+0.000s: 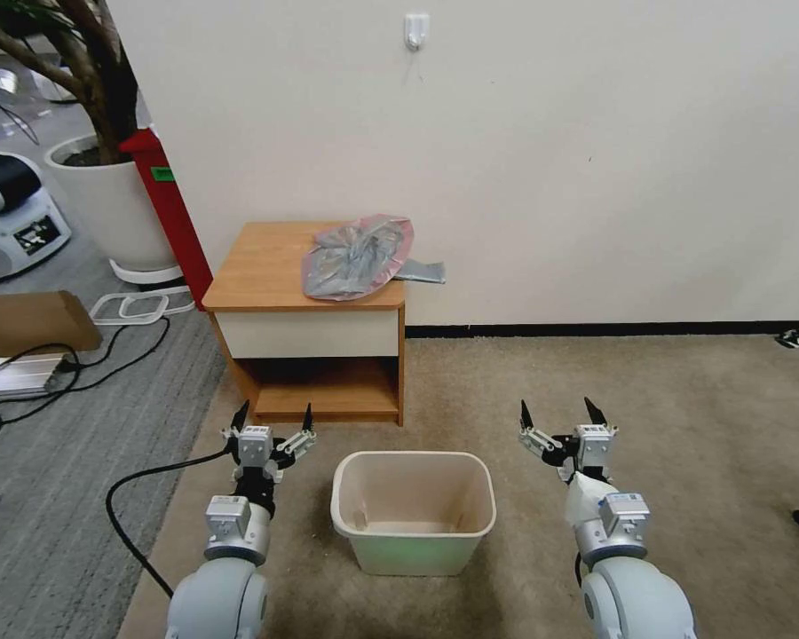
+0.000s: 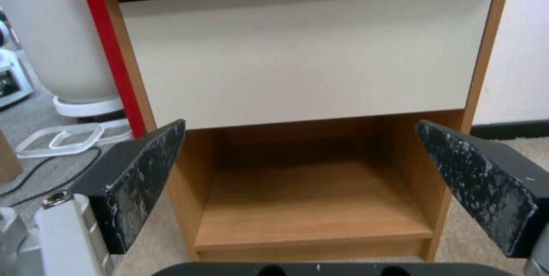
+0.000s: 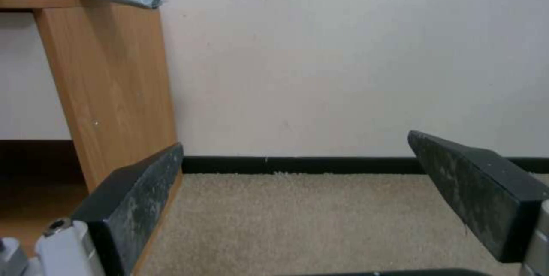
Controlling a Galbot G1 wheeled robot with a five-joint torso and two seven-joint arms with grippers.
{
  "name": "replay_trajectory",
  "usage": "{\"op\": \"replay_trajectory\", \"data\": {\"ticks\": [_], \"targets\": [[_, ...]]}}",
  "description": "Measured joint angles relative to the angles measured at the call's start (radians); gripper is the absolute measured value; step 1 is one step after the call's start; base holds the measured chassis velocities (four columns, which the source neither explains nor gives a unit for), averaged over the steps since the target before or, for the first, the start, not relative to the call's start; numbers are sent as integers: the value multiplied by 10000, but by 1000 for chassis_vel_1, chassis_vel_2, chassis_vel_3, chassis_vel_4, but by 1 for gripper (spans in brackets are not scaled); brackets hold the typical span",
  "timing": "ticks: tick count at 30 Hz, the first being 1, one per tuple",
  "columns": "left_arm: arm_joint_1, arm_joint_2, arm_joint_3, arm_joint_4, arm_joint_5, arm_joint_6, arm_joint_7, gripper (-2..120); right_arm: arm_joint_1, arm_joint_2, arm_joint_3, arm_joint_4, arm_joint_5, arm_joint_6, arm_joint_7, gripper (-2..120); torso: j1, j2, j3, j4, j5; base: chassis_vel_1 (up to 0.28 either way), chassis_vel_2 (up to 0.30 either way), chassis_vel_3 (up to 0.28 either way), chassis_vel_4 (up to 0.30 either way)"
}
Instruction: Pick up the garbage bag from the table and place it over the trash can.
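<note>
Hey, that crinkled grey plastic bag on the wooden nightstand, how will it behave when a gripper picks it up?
The crinkled translucent grey plastic garbage bag probably goes limp and drapes, since it lies crumpled in loose folds. It looks thin, so likely very light. One corner overhangs the light-brown wooden table, so a nudge might slide it off.
</note>
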State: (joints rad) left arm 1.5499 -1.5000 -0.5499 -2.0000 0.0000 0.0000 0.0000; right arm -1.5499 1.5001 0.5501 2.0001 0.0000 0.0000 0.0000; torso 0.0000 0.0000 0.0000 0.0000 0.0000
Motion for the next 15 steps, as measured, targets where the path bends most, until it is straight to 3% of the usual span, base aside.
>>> {"op": "replay_trajectory", "data": {"ticks": [10, 14, 15], "targets": [[315, 92, -48, -400, -37, 76, -31, 100, -606, 161, -19, 515, 41, 178, 81, 100, 0, 0, 0, 0, 0, 0, 0, 0, 0], [1478, 451, -266, -1867, -250, 481, -302, 100, -2168, 624, -101, 1958, 224, 767, 374, 100, -1, 0, 0, 1, 0, 0, 0, 0, 0], [1478, 451, -266, -1867, -250, 481, -302, 100, -2168, 624, -101, 1958, 224, 767, 374, 100, -1, 0, 0, 1, 0, 0, 0, 0, 0]]}}
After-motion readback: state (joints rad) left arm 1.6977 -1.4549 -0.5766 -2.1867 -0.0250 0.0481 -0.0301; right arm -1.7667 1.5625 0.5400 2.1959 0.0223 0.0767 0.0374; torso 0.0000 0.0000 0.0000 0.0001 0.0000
